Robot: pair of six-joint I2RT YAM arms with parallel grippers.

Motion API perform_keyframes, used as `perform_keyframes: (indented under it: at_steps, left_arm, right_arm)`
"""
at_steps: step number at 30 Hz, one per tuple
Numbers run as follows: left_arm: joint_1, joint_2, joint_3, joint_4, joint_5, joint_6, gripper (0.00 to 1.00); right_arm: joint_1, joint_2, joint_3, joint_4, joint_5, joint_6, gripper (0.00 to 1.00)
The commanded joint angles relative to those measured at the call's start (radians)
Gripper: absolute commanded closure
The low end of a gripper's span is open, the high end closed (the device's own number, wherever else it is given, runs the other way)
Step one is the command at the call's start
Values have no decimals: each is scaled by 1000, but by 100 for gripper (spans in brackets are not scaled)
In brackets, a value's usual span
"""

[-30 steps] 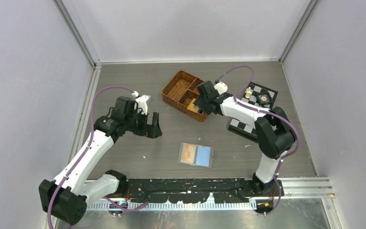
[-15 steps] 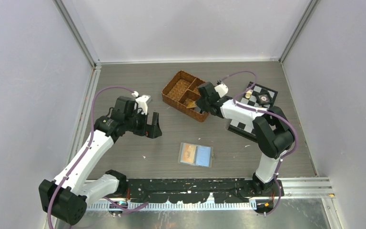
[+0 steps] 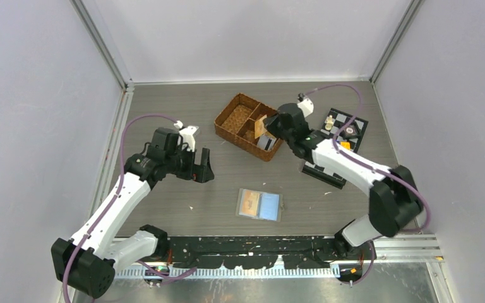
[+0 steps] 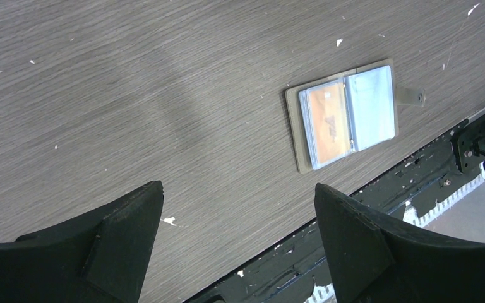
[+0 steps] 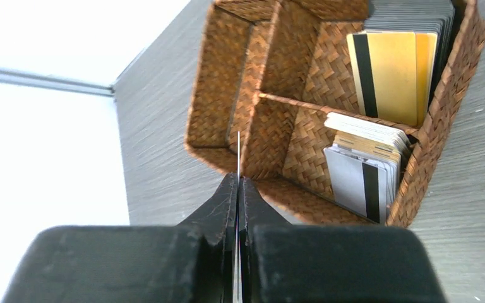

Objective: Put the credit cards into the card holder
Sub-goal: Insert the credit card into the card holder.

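The card holder lies open and flat near the table's front, an orange card showing in its left sleeve. More credit cards stand in the wicker basket, gold ones and white ones with a dark stripe. My right gripper is shut on one orange credit card, seen edge-on as a thin line in the right wrist view, held above the basket. My left gripper hangs open and empty over bare table, left of the holder.
A black-and-white chessboard with small pieces lies at the back right, under my right arm. The black base rail runs along the near edge. Grey walls close in the table's left, right and far sides.
My right gripper has shut on an orange card in the basket and raised it clear, its arm swinging up and right. The left arm has stayed in place.
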Motion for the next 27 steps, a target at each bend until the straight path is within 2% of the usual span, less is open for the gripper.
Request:
perform_keyframes:
  at_steps: [1, 7, 14, 18, 27]
  left_arm:
    - [7, -42, -20, 58, 35, -63, 11]
    - [-21, -45, -160, 250, 132, -290, 19]
    - [-160, 29, -304, 485, 91, -451, 20]
    - [-221, 102, -325, 549, 59, -486, 21]
    - [-263, 222, -348, 618, 13, -490, 24]
  right_arm:
    - [12, -186, -61, 1, -19, -137, 100]
    - [66, -413, -236, -49, -119, -220, 100]
    - [211, -608, -503, 20, -124, -165, 100]
    - [260, -617, -615, 131, -129, -105, 100]
    - [299, -566, -746, 220, -98, -34, 99]
